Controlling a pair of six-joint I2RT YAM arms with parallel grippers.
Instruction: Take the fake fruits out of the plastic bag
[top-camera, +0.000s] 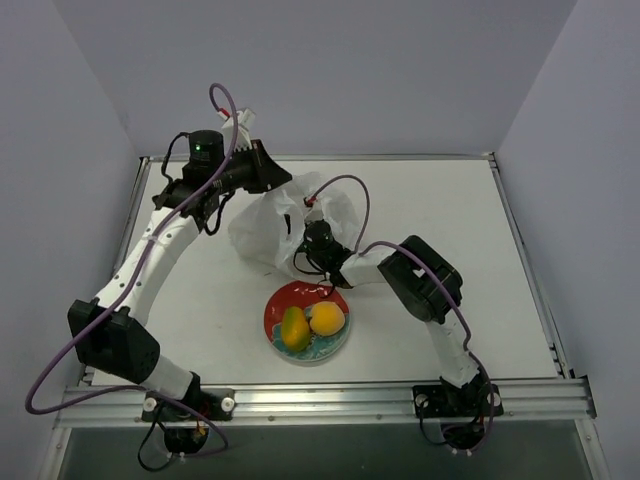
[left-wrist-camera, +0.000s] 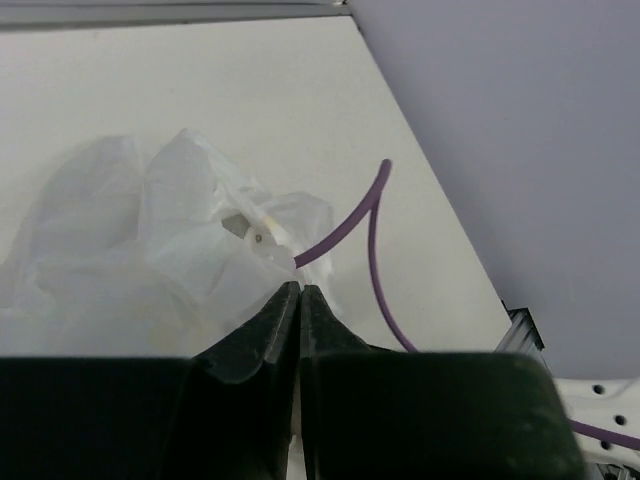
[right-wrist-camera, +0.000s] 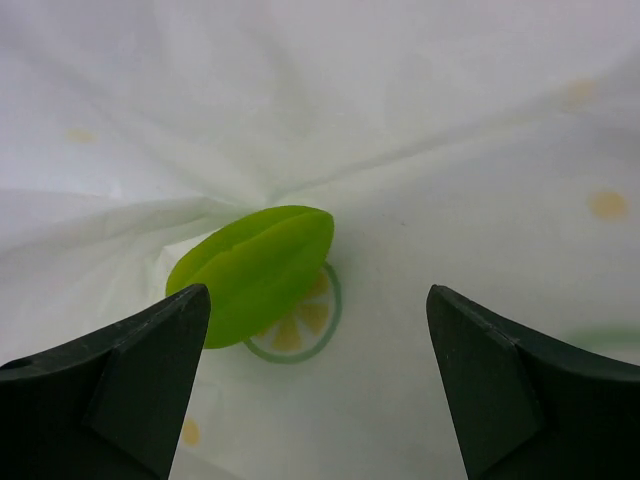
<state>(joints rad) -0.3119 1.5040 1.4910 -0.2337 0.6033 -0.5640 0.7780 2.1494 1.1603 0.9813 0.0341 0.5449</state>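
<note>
From above, the left gripper (top-camera: 272, 172) sits at the far edge of the plastic bag (top-camera: 262, 228), with film bunched just ahead of its fingers. The right gripper (top-camera: 306, 243) is pushed into the bag's near side, its tips sunk among the folds. Behind the right fingers, towards the arm bases, a floral plate (top-camera: 276, 303) carries two fake fruits, a mango shape (top-camera: 293, 328) and a round orange one (top-camera: 327, 318), touching each other.

On the left wrist camera the fingers are pressed tight together with no gap. The bag is heaped just beyond the tips and off to one side. Whether any film is nipped between them cannot be told.

On the right wrist camera the fingers stand wide apart and hold nothing. A thick, ridged green fruit (right-wrist-camera: 255, 270) lies on the film between them, a little past the tips and much nearer one finger than the other.

The main risk is that closing here gathers film along with the fruit, so lifting would drag the bag. The fruit is also ridged, glossy and off-centre, so the nearer finger may meet it first and shove it aside or tip it deeper into the folds
</note>
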